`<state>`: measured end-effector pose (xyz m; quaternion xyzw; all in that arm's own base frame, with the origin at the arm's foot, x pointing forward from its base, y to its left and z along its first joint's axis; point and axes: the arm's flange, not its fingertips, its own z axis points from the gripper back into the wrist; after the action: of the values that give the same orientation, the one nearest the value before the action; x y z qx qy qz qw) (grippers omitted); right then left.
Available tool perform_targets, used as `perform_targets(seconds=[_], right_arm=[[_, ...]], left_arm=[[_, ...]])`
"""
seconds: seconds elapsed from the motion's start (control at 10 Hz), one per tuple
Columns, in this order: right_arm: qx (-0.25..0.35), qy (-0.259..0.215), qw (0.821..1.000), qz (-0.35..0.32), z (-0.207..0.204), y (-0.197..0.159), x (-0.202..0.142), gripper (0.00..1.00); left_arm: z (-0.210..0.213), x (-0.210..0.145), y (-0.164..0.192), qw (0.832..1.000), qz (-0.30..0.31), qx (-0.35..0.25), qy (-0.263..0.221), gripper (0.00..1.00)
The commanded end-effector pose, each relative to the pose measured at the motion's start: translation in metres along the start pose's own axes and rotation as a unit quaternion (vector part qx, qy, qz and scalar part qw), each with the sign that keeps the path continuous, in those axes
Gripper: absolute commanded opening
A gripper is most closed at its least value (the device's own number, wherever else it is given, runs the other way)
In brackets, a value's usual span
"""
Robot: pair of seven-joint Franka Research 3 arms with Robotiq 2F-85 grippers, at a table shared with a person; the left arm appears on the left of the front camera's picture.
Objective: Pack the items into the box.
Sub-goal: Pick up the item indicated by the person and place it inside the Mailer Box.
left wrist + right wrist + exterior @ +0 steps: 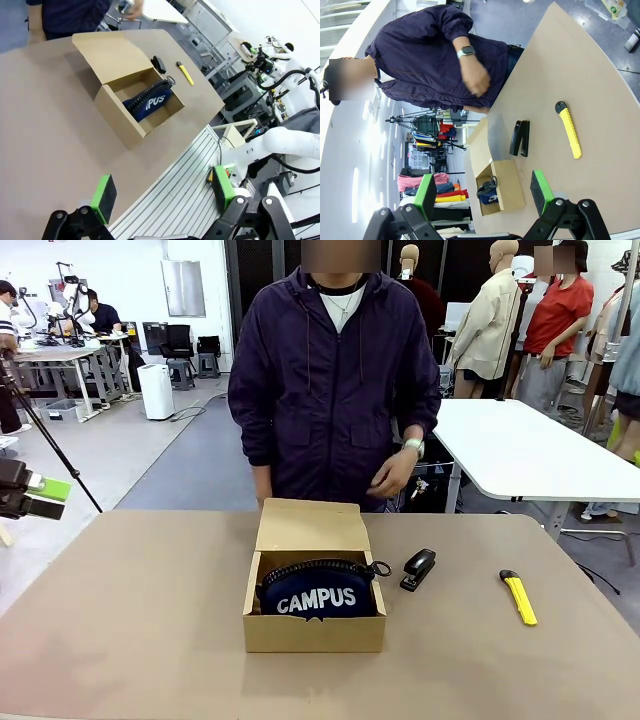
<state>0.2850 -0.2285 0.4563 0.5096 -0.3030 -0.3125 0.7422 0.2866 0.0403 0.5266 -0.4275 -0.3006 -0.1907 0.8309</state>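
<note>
— What's packed so far?
— The pouch (318, 595) lies inside the open box (314, 632).
— And the rest?
— The stapler (418, 568) sits just right of the box. The knife (519, 598) is farther right, its long axis running near-to-far across the table (150, 640), slightly slanted.
— Which arm goes?
— Likely the right. The right gripper (484, 190) hangs on that side, jaws spread and empty. The left gripper (163, 192), also spread and empty, waits well left of the box.
</note>
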Motion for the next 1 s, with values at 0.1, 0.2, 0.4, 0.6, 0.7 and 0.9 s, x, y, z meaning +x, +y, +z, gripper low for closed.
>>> perform_targets(seconds=[0.1,0.2,0.4,0.6,0.7,0.9], right_arm=[[0.007,-0.001,1.000,0.006,-0.001,0.000,0.000,1.00],[0.007,-0.001,1.000,0.006,-0.001,0.000,0.000,1.00],[0.007,-0.001,1.000,0.006,-0.001,0.000,0.000,1.00],[0.007,-0.001,1.000,0.006,-0.001,0.000,0.000,1.00],[0.007,-0.001,1.000,0.006,-0.001,0.000,0.000,1.00],[-0.070,0.055,0.995,0.040,-0.021,0.015,0.003,1.00]], left_arm=[[0.003,0.001,0.002,1.000,-0.008,-0.005,0.003,1.00],[0.003,0.001,0.002,1.000,-0.008,-0.005,0.003,1.00],[0.003,0.001,0.002,1.000,-0.008,-0.005,0.003,1.00],[0.003,0.001,0.002,1.000,-0.008,-0.005,0.003,1.00],[0.003,0.001,0.002,1.000,-0.008,-0.005,0.003,1.00],[0.003,0.001,0.002,1.000,-0.008,-0.005,0.003,1.00]])
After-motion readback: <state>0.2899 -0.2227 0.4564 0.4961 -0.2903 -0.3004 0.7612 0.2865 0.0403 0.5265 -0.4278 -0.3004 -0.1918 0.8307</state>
